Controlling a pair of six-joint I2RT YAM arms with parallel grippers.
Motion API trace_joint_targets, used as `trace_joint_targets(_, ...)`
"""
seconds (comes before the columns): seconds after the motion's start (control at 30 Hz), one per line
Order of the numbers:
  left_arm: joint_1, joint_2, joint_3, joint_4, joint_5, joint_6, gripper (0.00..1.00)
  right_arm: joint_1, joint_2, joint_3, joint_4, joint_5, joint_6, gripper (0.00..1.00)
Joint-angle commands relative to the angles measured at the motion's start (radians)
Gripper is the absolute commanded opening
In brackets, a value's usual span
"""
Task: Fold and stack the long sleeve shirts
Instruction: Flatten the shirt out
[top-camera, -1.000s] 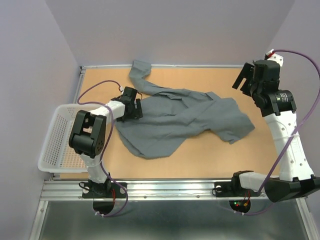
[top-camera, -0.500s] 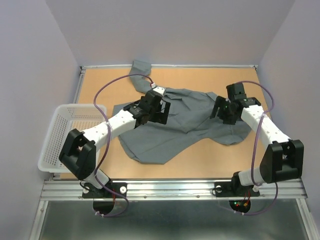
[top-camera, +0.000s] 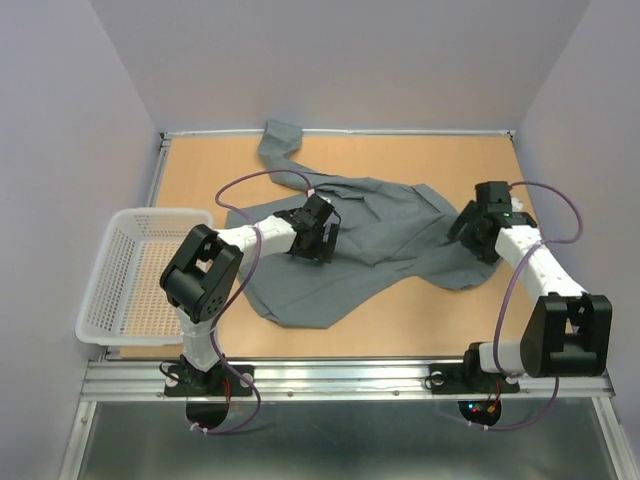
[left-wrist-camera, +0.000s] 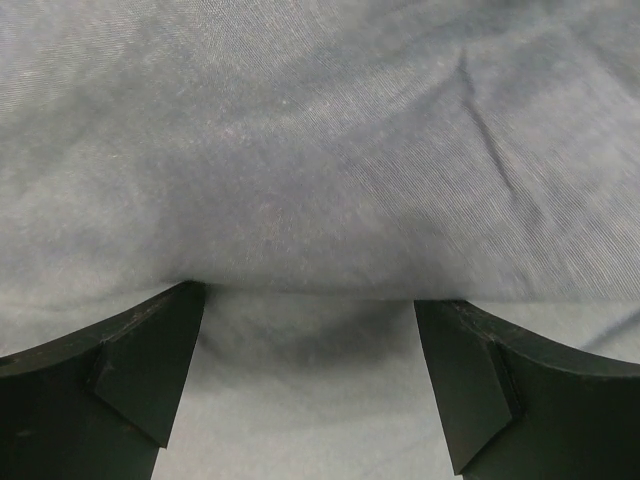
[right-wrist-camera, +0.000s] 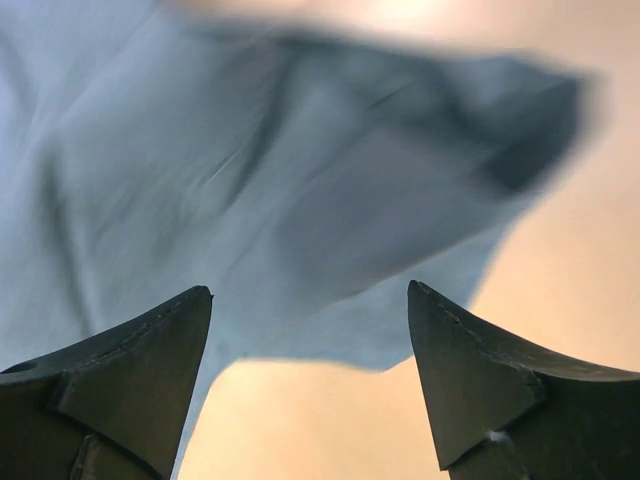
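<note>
right claw moved down; shirt on tan tabletop, lilac walls

A lab test cell — plain lilac walls boxing a framed wooden table.

Shirt: matt grey cloth, fine visible weave, softly creased, lying between and beyond the left fingers. Those fingers: smooth matt black plastic. Table beyond the right fingers: tan, wood-look, matt.
</note>
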Motion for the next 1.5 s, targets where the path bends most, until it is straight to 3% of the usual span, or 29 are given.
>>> trace_joint_targets(0.0,0.050,0.053,0.037,-0.001,-0.004,-0.062,0.98,-0.163,-0.047,-0.003,0.028,0.098,0.048,0.85)
trace_joint_targets(0.27,0.221,0.004,-0.086,0.003,-0.010,-0.057,0.98,-0.307,-0.076,-0.094,0.135,-0.085,0.117,0.83)
trace_joint_targets(0.43,0.229,-0.029,-0.101,0.002,0.014,-0.047,0.98,-0.338,-0.028,-0.132,0.233,-0.155,0.131,0.77)
trace_joint_targets(0.67,0.228,-0.050,-0.118,0.035,0.060,-0.030,0.98,-0.335,0.172,-0.115,0.403,-0.386,0.011,0.72)
trace_joint_targets(1.13,0.226,-0.036,-0.120,0.045,0.070,-0.041,0.98,-0.209,0.381,-0.068,0.516,-0.491,-0.061,0.70)
trace_joint_targets(1.27,0.226,-0.038,-0.120,0.043,0.065,-0.042,0.98,-0.192,0.397,-0.062,0.514,-0.474,-0.064,0.46)
trace_joint_targets(1.33,0.226,-0.039,-0.120,0.043,0.064,-0.041,0.98,-0.191,0.387,-0.071,0.511,-0.462,-0.061,0.38)
trace_joint_targets(1.37,0.226,-0.038,-0.120,0.045,0.062,-0.042,0.98,-0.191,0.369,-0.075,0.503,-0.440,-0.061,0.27)
trace_joint_targets(1.47,0.226,-0.042,-0.121,0.043,0.057,-0.042,0.98,-0.191,0.323,-0.083,0.477,-0.379,-0.067,0.09)
